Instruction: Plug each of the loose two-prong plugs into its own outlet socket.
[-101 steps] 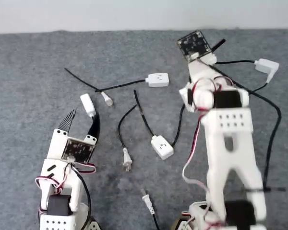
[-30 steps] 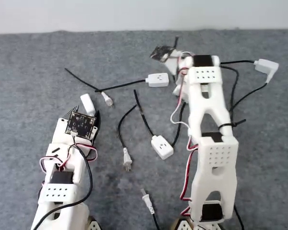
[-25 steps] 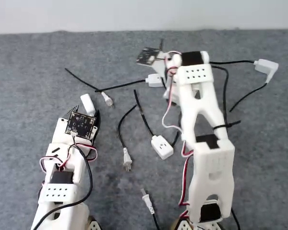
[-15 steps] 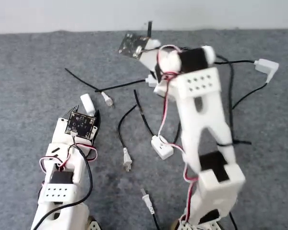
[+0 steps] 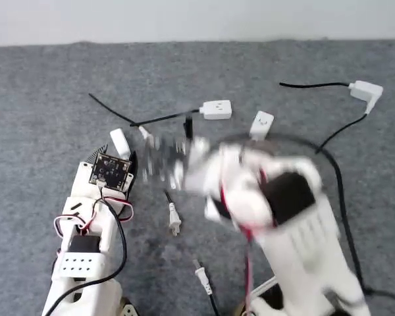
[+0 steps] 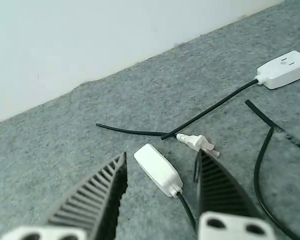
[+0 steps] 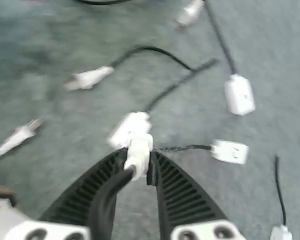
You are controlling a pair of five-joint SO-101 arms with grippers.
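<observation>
1. Grey felt tabletop (image 5: pixel 39 85), and the big change was the right arm. A second earlier it was stretched toward 12 o'clock by the far socket (image 5: pixel 216 109). Now it had swung back over the middle, blurred mid-move.
2. The right gripper (image 7: pixel 138 155) was clamped tight on a white plug (image 7: pixel 139 145), with the black cord trailing back along its fingers. We read it as a plug, though the prongs weren't clear.
3. Just past its tips lay the middle socket (image 7: pixel 127 129), very near the plug. We couldn't tell if they touched.
4. The left gripper (image 6: pixel 161 159) had moved a little lower before that second. Its jaws were wide, one on each side of the left socket (image 6: pixel 157 172) at about 10 o'clock, with a gap on both sides. A small loose plug (image 6: pixel 197 142) sat just beside it toward 3 o'clock.
5. A second loose plug (image 5: pixel 174 220) and a third loose plug (image 5: pixel 202 276) waited around 6 o'clock. A spare socket (image 5: pixel 261 125) lay at 1 o'clock and a corner socket (image 5: pixel 365 90) at 2 o'clock.
6. Our take was that the pickup looked done and the first plug was on its way. As far as we could see, nothing was plugged in yet. Lining the prongs up with the slots looked like the fiddly part ahead.
</observation>
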